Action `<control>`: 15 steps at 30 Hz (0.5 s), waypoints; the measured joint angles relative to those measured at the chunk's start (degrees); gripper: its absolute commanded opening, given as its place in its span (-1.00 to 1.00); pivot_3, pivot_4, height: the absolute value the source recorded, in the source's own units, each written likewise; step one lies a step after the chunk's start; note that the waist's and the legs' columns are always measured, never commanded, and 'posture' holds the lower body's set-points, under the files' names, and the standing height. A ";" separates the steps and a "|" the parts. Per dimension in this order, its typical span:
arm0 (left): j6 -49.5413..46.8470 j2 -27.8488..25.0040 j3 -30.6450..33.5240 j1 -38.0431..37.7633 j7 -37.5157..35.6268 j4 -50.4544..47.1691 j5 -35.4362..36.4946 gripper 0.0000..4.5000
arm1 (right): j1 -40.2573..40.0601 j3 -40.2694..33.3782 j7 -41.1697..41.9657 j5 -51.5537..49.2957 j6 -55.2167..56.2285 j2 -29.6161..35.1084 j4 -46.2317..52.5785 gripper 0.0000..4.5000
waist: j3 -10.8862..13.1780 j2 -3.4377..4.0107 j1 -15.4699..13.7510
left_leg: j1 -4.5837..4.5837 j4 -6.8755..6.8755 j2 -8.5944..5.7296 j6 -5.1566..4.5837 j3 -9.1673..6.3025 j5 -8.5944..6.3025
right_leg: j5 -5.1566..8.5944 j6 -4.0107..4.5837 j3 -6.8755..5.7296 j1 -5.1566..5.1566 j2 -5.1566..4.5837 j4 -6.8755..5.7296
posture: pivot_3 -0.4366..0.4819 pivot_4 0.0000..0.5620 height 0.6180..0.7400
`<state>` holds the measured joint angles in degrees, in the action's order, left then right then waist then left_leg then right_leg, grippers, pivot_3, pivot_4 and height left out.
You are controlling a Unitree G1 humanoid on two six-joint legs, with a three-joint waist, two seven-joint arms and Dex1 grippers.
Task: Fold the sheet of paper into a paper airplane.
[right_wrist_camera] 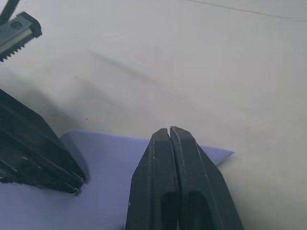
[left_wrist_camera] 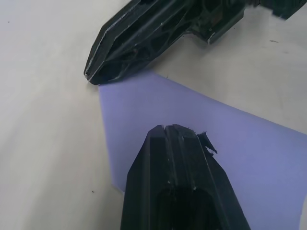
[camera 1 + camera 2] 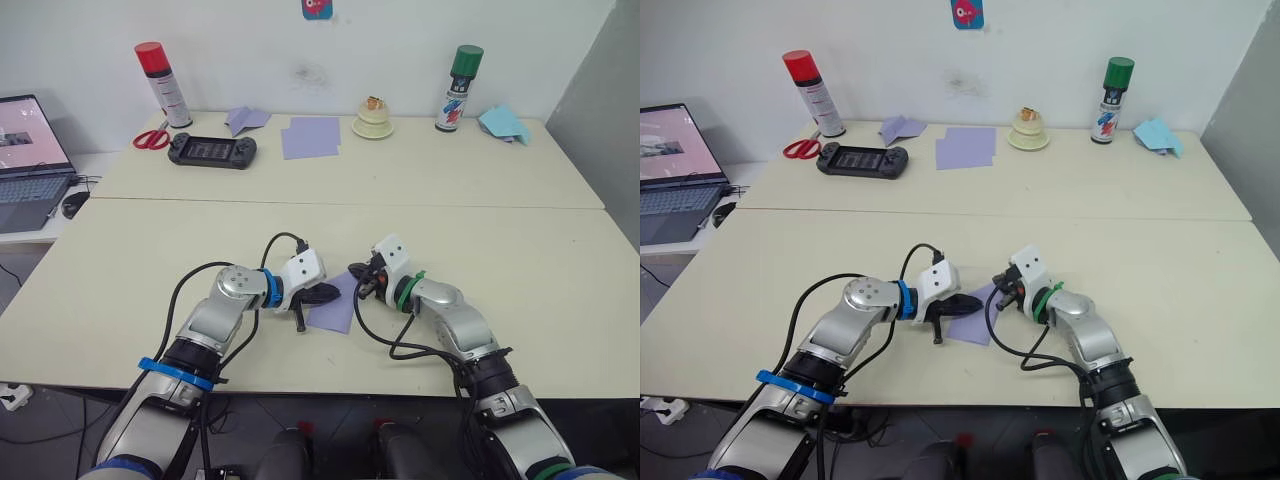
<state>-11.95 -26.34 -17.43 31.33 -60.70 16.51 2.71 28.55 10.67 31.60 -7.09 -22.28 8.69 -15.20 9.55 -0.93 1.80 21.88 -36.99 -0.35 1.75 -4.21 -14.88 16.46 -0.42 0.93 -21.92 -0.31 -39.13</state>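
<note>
Currently both my jaws closed, gripping nothing: left gripper [image 3: 322, 294] at 9 o'clock and right gripper [image 3: 358, 275] at 1 o'clock press the sheet of paper [image 3: 335, 306] flat on the table [image 3: 480, 250], probably creasing.

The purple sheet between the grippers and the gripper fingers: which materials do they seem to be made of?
The sheet of paper looks like thin matte paper: flat, with a crisp edge and no shine. The fingers look like hard black plastic with moulded ribs and a slight gloss.
</note>
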 measured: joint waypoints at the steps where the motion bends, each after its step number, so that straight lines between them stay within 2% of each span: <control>1: 0.00 0.02 -0.13 0.16 0.03 0.18 -0.08 -0.98 | 0.35 0.02 -0.22 0.36 0.65 0.02 -0.73 -1.00 | -0.01 0.01 0.00 | -0.03 -0.01 -0.01 0.00 -0.01 0.00 | 0.00 0.00 -0.01 0.04 0.00 0.00 | -0.05 -0.47 1.00; 12: -0.27 0.07 -0.30 0.23 -0.01 0.58 -0.15 -0.98 | -0.29 -1.25 -4.33 1.85 3.90 1.98 -3.72 -1.00 | -0.29 0.07 -0.10 | -0.30 0.01 -0.01 -0.01 -0.06 0.00 | 0.01 -0.02 -0.05 0.37 -0.01 0.06 | -0.05 -0.47 1.00; 15: -0.33 0.12 -0.45 0.27 -0.06 0.87 -0.15 -0.98 | -0.25 -1.48 -5.24 2.01 4.22 2.21 -4.37 -1.00 | -0.29 0.07 -0.17 | -0.52 0.03 -0.02 -0.01 -0.06 -0.01 | 0.16 -0.26 -0.06 0.60 -0.01 0.09 | -0.05 -0.47 1.00</control>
<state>-12.28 -26.22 -17.88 31.59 -60.75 17.38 2.56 28.30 9.20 26.36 -5.08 -18.06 10.90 -19.56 9.25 -0.86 1.62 21.36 -36.96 -0.36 1.74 -4.27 -14.89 16.62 -0.67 0.87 -21.32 -0.32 -39.04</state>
